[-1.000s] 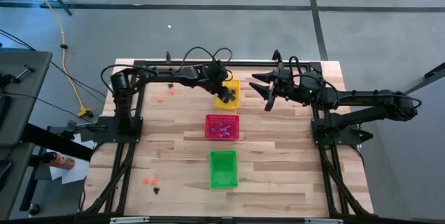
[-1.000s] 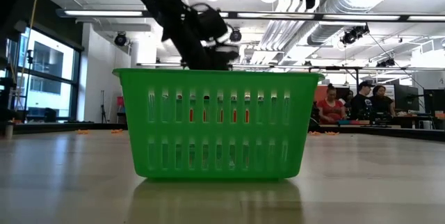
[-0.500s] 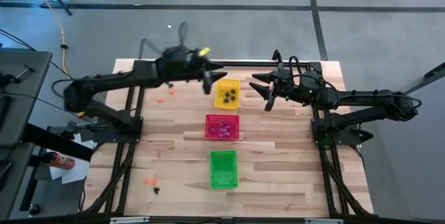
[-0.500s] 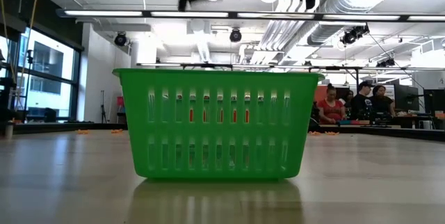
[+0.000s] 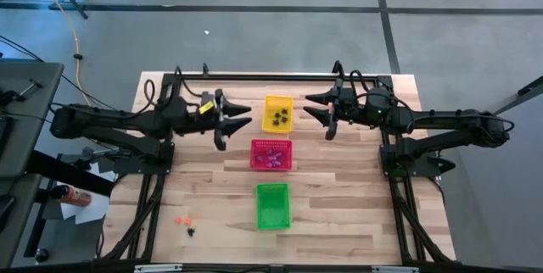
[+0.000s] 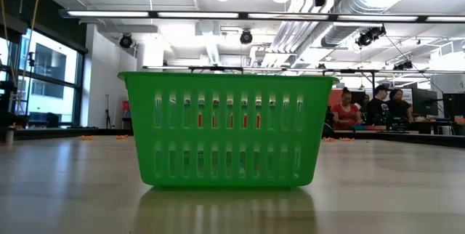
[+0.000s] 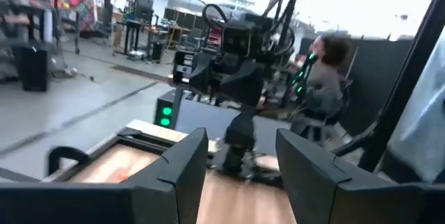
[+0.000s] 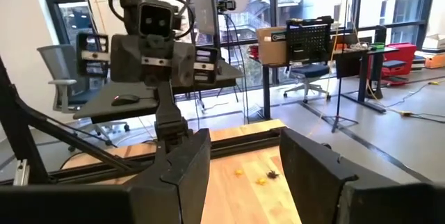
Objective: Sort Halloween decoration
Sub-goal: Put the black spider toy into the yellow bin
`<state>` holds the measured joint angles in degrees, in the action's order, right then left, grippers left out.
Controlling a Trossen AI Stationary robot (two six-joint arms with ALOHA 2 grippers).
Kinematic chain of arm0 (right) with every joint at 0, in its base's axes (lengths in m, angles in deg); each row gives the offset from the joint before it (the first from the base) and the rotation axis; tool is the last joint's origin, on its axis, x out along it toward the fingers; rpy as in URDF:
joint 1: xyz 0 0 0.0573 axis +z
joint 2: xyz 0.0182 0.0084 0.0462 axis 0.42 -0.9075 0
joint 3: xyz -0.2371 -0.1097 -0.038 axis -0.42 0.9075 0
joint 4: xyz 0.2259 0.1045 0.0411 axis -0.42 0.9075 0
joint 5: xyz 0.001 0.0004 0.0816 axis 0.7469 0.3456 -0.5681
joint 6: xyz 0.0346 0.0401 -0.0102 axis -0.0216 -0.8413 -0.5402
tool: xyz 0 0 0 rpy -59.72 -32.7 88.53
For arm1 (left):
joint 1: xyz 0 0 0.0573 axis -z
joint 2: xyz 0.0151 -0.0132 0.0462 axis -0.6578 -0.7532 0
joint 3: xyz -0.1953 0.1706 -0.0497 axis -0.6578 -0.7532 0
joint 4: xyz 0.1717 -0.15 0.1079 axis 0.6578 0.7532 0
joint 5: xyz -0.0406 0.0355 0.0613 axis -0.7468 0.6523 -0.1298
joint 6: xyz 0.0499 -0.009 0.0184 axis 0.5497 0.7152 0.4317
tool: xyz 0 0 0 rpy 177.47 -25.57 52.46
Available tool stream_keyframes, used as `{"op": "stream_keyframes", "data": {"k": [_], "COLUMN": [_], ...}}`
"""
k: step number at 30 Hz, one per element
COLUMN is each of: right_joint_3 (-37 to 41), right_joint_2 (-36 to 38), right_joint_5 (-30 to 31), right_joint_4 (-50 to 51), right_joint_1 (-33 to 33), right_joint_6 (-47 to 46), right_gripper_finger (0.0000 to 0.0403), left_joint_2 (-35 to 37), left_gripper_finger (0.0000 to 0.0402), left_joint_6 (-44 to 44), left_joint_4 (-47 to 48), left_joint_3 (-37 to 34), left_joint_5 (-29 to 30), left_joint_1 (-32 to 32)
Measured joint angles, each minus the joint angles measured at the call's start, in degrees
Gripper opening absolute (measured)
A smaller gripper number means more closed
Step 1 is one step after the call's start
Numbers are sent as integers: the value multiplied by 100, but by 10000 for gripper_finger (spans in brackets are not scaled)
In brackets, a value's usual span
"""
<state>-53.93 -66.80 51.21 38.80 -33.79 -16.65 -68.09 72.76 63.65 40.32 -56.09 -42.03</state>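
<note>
Left gripper [image 5: 240, 124], fingers spread and empty, at nine o'clock of the yellow basket [image 5: 277, 114]; right gripper [image 5: 316, 112] likewise spread at three o'clock: simultaneous reaches risk collision.

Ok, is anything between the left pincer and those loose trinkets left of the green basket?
Nothing visible. Only bare table lies between the left pincer and the orange trinkets and black trinket. The green basket stands off to the side.
</note>
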Motion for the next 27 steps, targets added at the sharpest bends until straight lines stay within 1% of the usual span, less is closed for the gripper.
{"op": "stream_keyframes", "data": {"k": [3,5,10,19,21,23,25,27], "right_joint_3": [0,0,0,0,0,0,0,0], "right_joint_2": [0,0,0,-2,-2,-2,-2,-2], "right_joint_5": [-12,-20,-20,-17,-17,-17,-16,-15], "right_joint_4": [-1,-1,16,86,114,139,160,163], "right_joint_1": [0,0,0,0,0,0,0,0], "right_joint_6": [0,0,0,0,0,0,0,0], "right_gripper_finger": [169,169,169,169,169,169,169,169], "left_joint_2": [2,2,6,4,9,27,30,-32], "left_gripper_finger": [159,159,159,158,157,154,150,145], "left_joint_6": [507,649,667,560,310,195,171,167], "left_joint_4": [154,141,139,143,280,746,1524,2475], "left_joint_3": [-17,-17,-17,-17,48,285,657,1062], "left_joint_5": [17,19,33,333,684,1230,1775,2158], "left_joint_1": [22,9,-28,-26,-27,-98,-291,-682]}}
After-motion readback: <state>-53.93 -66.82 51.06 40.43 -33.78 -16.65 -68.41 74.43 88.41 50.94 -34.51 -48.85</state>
